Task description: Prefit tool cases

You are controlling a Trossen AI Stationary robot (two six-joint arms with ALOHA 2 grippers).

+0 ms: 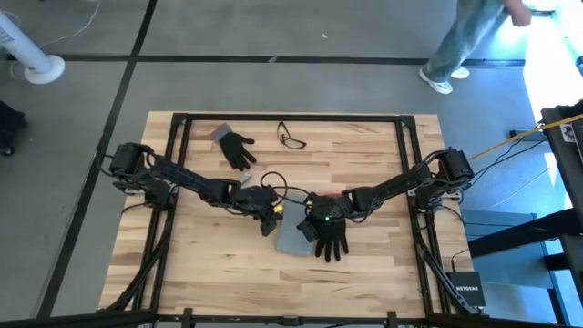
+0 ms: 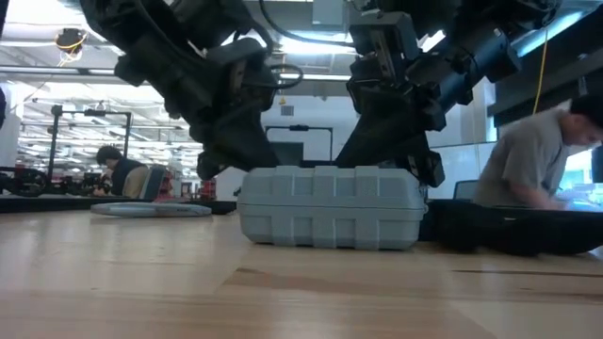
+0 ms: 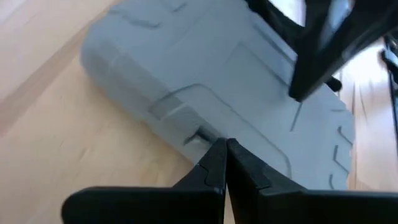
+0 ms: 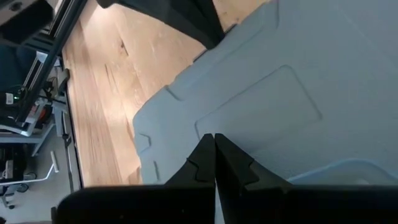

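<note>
Both tools closed: left tool (image 3: 225, 155) and right tool (image 4: 214, 149) press down on my closed tool case (image 2: 330, 207). One black glove (image 1: 330, 237) overlaps it; another glove (image 1: 239, 148) and glasses (image 1: 291, 138) lie apart on the wooden bench (image 1: 219, 264).

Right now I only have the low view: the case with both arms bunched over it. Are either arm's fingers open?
Observer: No. The left wrist view shows the left gripper with its fingers shut, tips at the latch edge of the tool case.
Operator: And the right?
Observer: The right gripper is shut too, tips over the case's flat lid, holding nothing.
Operator: Anything else on the table?
Observer: From above, one black glove lies against the case on the right arm's side. A second glove and a pair of glasses lie apart from it, near the table edge at the picture's top.
</note>
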